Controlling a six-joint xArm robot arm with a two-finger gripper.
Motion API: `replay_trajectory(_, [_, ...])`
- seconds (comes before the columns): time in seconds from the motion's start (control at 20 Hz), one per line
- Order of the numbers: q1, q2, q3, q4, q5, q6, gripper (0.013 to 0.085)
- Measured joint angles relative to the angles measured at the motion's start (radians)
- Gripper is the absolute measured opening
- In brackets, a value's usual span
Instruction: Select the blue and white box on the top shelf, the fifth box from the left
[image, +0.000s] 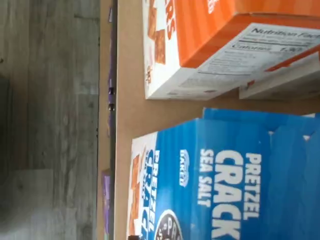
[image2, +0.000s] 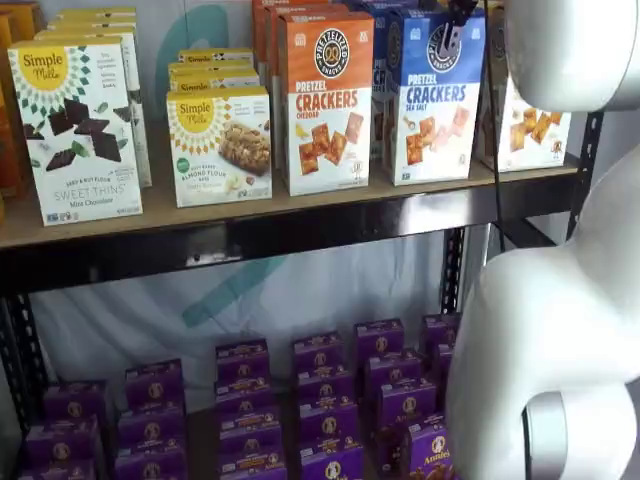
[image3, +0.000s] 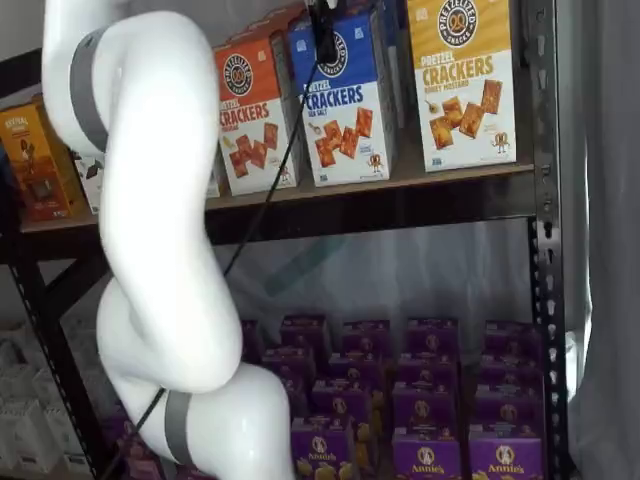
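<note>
The blue and white box (image2: 435, 100) (image3: 345, 100) stands upright on the top shelf (image2: 300, 215) (image3: 400, 180) in both shelf views, between an orange cheddar box (image2: 325, 100) and a yellow-topped box (image3: 465, 80). The wrist view looks down on the blue and white box's (image: 225, 175) top and front from close by, at the plank's (image: 130, 75) front edge. My gripper (image3: 325, 35) (image2: 458, 25) shows only as a black finger hanging from the top edge, in front of the box's upper part. No gap between fingers shows. A cable trails down beside it.
Simple Mills boxes (image2: 75, 130) (image2: 218, 145) fill the shelf's left part. Several purple boxes (image2: 320, 400) (image3: 430, 400) sit on the level below. My white arm (image2: 560, 330) (image3: 150, 200) stands in front of the shelves. A black perforated upright (image3: 545, 250) bounds the right end.
</note>
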Motion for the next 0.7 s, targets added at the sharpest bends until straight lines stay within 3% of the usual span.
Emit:
replay_trajectory(0.55, [-0.007,-0.014,0.029,0.011,0.008,-0.004,0.085])
replay_trajectory(0.65, [-0.007,-0.014,0.03,0.016,0.01,-0.003,0.077])
replay_trajectory(0.7, [-0.007,-0.014,0.03,0.017,0.01,-0.003,0.077])
